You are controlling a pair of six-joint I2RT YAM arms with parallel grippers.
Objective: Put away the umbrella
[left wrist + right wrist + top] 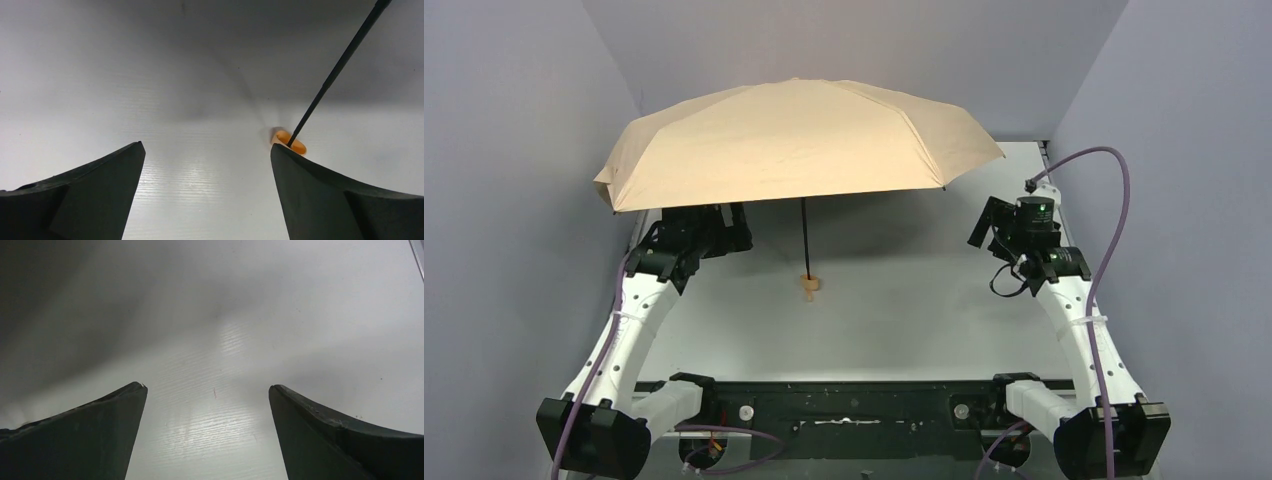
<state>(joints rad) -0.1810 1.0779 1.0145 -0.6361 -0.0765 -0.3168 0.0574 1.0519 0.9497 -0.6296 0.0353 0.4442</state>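
Umbrella [799, 140] stood fully open, balanced upright on handle [809, 287] mid-worktop [904, 310], canopy overhanging left arm [639, 300].
Left hand [207, 170] spread wide, empty, near shaft [340, 65].
Right hand [207, 410] spread wide, empty, well apart.
Risks: balance looked precarious, so nudge to shaft could topple it; ribs might snag left arm; thin shaft might slip in grasp.
No brand, label or writing readable.
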